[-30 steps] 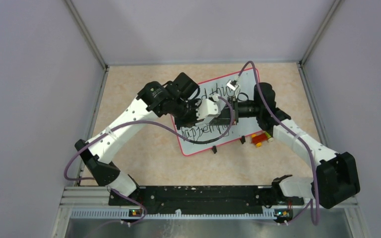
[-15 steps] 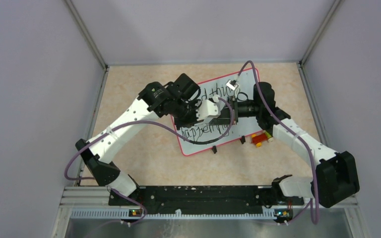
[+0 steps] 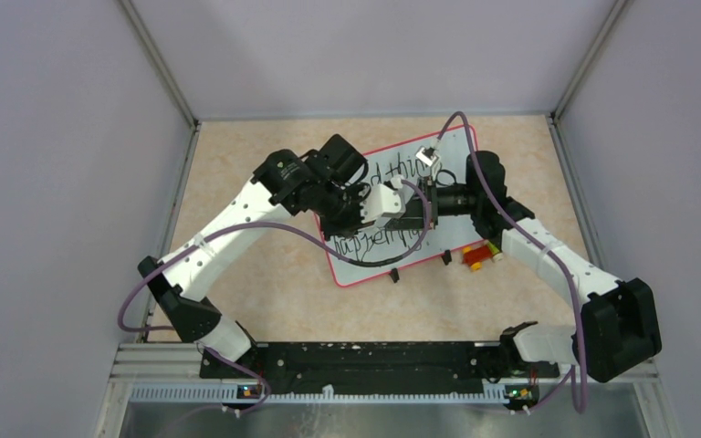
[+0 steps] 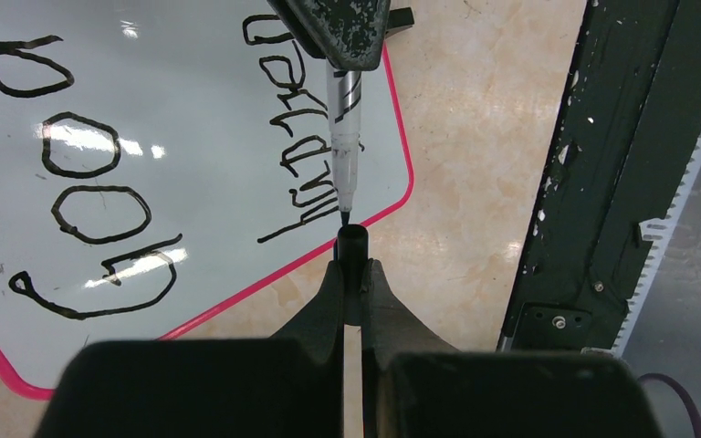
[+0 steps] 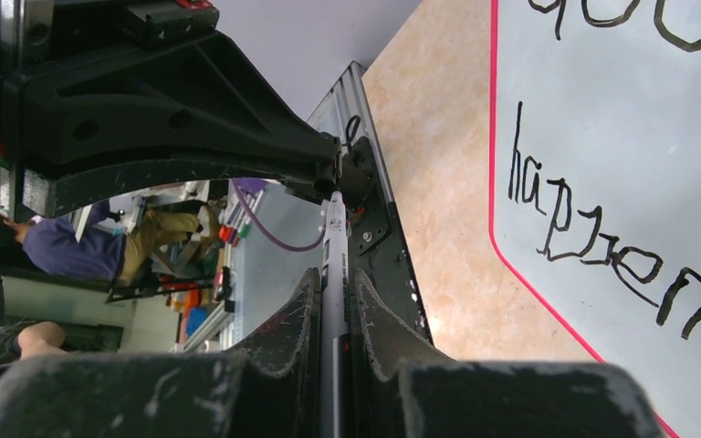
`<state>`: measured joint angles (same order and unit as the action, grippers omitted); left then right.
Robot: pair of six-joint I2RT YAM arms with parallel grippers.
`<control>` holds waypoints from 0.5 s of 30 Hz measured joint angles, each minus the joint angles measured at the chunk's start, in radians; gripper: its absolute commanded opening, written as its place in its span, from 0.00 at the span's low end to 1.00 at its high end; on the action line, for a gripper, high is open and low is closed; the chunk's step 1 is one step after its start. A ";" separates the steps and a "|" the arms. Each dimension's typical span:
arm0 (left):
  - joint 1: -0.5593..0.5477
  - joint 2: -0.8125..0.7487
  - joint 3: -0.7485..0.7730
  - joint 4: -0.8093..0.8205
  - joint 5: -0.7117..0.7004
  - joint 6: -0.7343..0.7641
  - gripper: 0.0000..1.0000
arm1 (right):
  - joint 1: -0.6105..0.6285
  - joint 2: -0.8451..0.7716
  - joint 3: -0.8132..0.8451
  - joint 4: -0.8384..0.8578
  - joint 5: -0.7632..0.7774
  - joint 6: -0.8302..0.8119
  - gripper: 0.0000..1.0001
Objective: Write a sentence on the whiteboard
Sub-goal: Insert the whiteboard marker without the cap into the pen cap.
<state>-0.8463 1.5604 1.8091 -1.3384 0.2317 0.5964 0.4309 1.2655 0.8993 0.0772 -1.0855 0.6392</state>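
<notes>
1. Beige counter (image 3: 237,182) carries the whiteboard (image 4: 192,119) mid-workspace; the sentence (image 5: 593,248) on it looks finished.
2. Recapping, I'd say: left fingers (image 4: 329,301) pinch the cap (image 4: 352,245), right fingers (image 5: 297,319) pinch the marker (image 4: 345,137), tip at the cap mouth.
3. Risk: slight misalignment. The tip glances off the rim, and the cap twists out or drops onto the lettering.

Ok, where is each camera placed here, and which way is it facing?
Top external: above and behind the bases, looking down on the whiteboard; the left arm and right arm show whole.
Left wrist: looks down past the left gripper, shut on a small black cap, toward the marker tip.
Right wrist: looks along the right gripper, shut on the marker, toward the left gripper.
Shared: both wrist views show the marker and the sentence.
</notes>
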 measured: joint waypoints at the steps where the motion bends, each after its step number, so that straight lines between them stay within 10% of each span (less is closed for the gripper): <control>1: 0.000 0.000 0.005 -0.002 0.002 0.000 0.00 | 0.001 0.000 0.000 0.000 0.000 0.000 0.00; 15: -0.006 0.015 0.023 -0.002 0.009 0.000 0.00 | 0.020 0.005 0.009 -0.035 0.004 -0.020 0.00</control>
<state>-0.8520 1.5757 1.8320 -1.3399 0.2409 0.5961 0.4507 1.2709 0.9085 0.0418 -1.0813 0.6193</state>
